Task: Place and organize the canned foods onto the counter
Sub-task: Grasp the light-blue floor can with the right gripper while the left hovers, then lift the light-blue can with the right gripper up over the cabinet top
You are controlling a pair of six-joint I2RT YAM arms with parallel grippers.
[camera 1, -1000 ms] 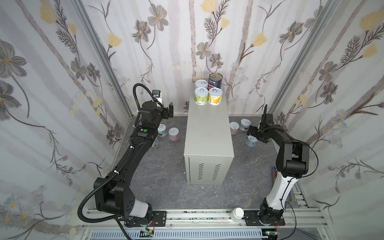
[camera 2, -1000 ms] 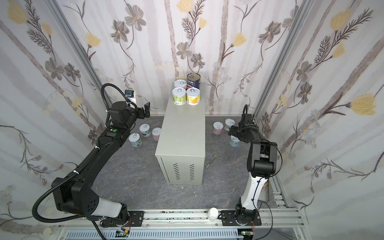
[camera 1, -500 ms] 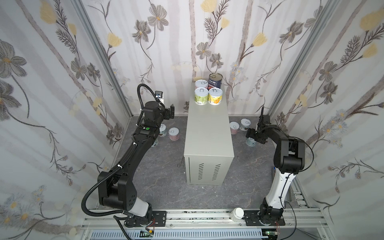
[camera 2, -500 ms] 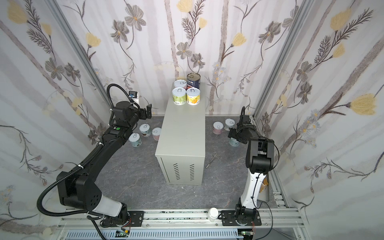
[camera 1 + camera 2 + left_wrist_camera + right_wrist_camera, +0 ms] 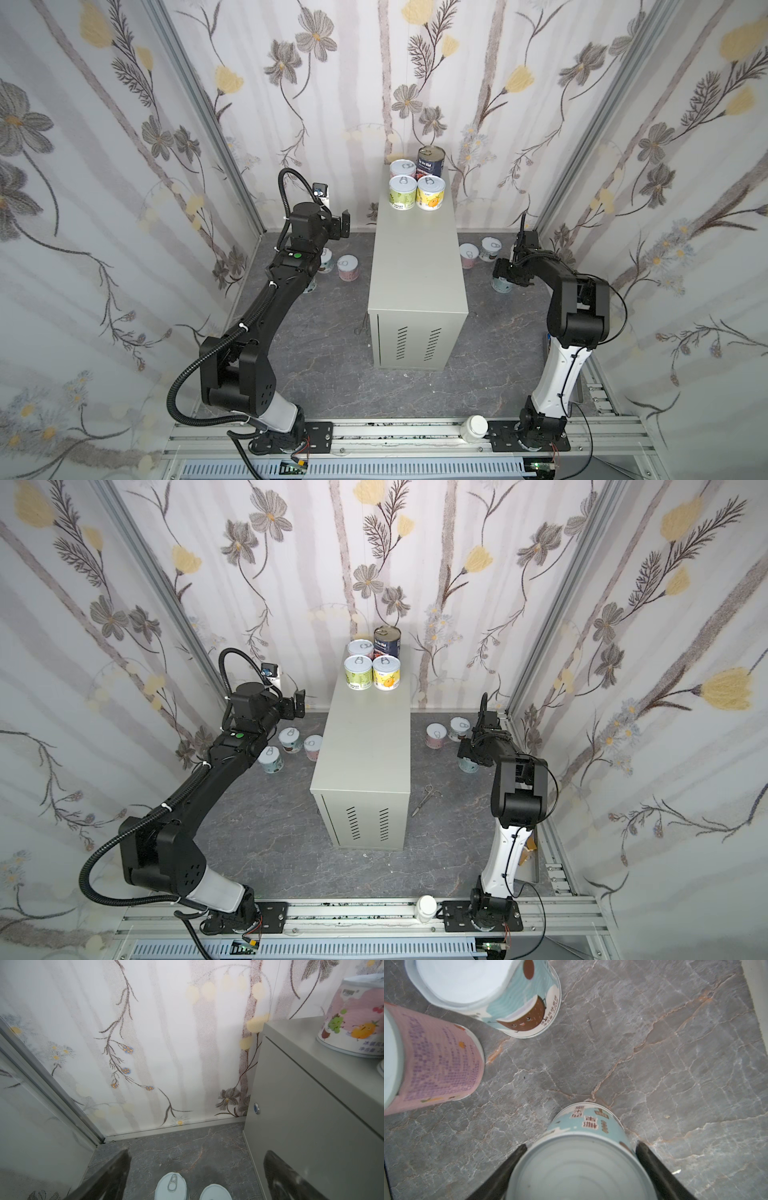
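Blue can, on the marbled floor: your right gripper straddles it, fingers apparently clamping its sides; your left gripper hangs spread, empty.

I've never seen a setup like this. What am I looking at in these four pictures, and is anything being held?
Two black robot arms stand on a rail. The two wide pictures come from one camera head overhead; the two close-ups come from cameras on the wrists. Between the arms stands a grey metal box, the counter, with four cans already on top. Six more cans stand on the dark floor, three on each side. The left fingers are wide open and empty. The right fingers flank a blue can that stands on the floor; whether they grip it yet is unclear.
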